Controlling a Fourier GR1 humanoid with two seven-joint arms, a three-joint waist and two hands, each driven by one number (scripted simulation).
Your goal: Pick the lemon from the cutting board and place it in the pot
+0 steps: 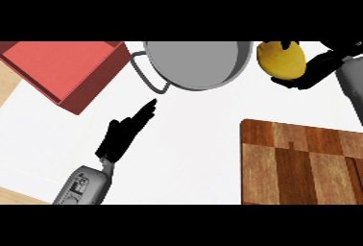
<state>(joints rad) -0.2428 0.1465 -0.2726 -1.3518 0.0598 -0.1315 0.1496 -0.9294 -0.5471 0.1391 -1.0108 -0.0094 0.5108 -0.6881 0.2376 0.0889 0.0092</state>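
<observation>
Right hand [318, 67], fingers [289, 82] curled round the lemon [281, 59], held aloft just right of the pot [202, 65] rim and well above the cutting board [301, 163], now bare. Pick judged complete; carry nearly done; remaining, by estimate, a short shift leftward over the pot mouth and release. Farther left, left hand [127, 132] with straight, empty fingers over the white tabletop [191, 158], below the pot handle [145, 72]; red box [64, 67] beyond.
</observation>
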